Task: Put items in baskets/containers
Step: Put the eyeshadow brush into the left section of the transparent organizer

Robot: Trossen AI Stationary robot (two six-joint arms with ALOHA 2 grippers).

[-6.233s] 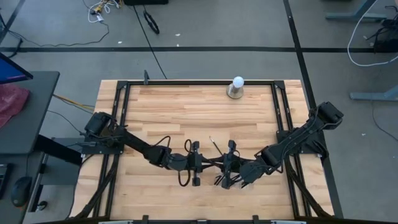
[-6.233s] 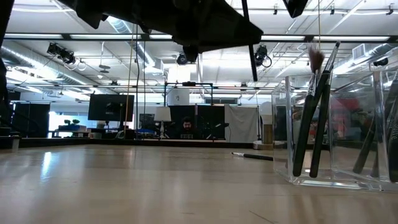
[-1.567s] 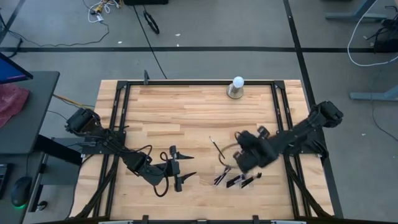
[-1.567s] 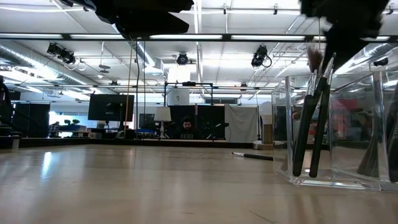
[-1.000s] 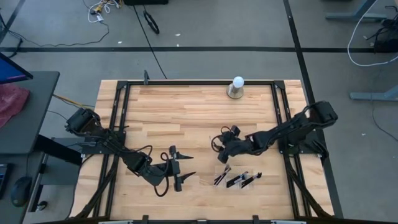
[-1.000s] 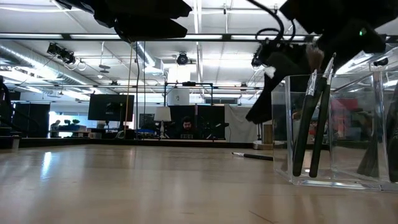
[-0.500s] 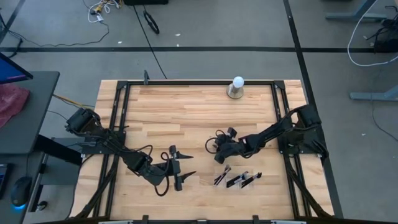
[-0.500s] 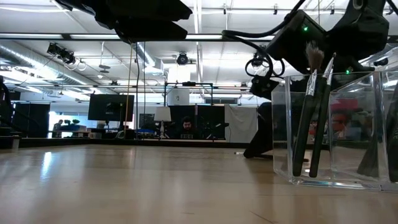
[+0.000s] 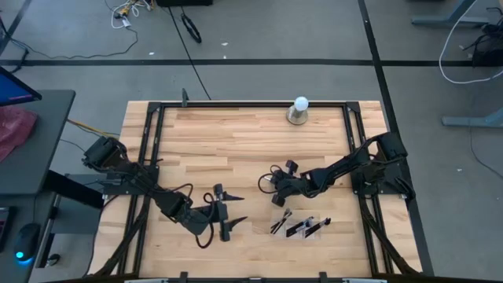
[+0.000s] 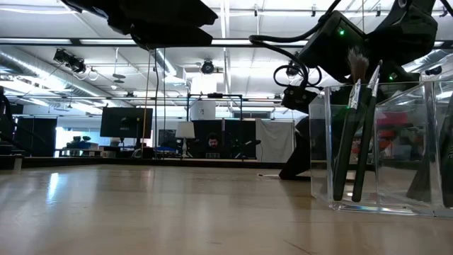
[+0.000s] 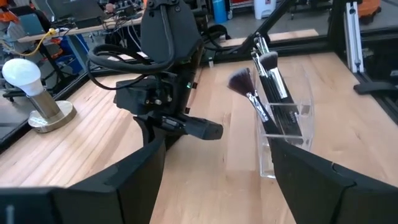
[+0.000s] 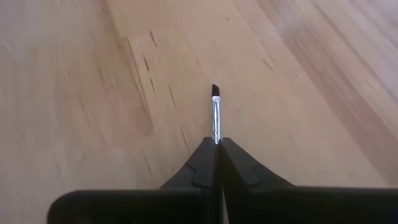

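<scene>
On the table, right tool point(image 12: 217, 148) low (fingers pinching brush point(image 12: 215, 112))

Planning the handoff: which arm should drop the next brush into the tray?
Right. Its pincer is shut on a brush, near the tray. The left pincer hangs open and empty.

White bulb on grey base point(image 9: 299, 110) near table's far edge, wooden table point(image 9: 236, 141), monitor point(image 10: 126, 122) beyond
</scene>
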